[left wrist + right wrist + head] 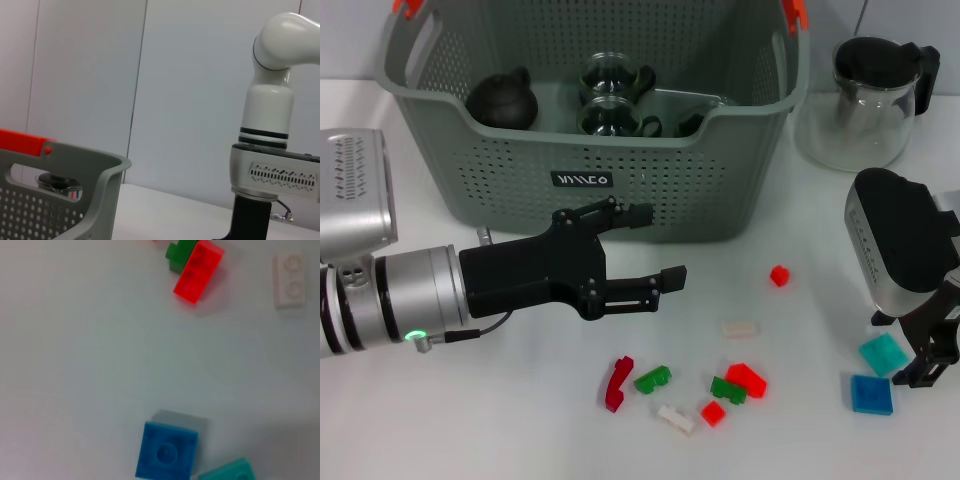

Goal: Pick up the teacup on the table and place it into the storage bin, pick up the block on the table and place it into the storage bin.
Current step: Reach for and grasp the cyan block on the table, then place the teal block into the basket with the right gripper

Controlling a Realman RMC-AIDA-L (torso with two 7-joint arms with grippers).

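storage bin (620,190), grey-green and perforated with orange clips on its handles, stands at the far edge of the white worktop (500,420), toward the left. two glass teacups (612,98) sit inside it, one behind the other, with a dark round teapot (503,100) to their left. a glass teapot with a black lid (870,100) stands on the worktop just beside the bin, at the far right corner.

left gripper (650,245) hangs just in front of the bin's front wall, its black fingers spread apart and holding nothing. right gripper (930,350) is low at the right edge of the worktop, next to a teal block (883,354) and a blue block (871,393); its fingers are spread apart.

more blocks lie loose toward the near edge: a small red cube (779,275), a pale block (741,328), a red block (748,379) touching a green one (726,389), another green block (652,378), a dark red piece (617,383), a white block (675,418) and a small red block (713,412).
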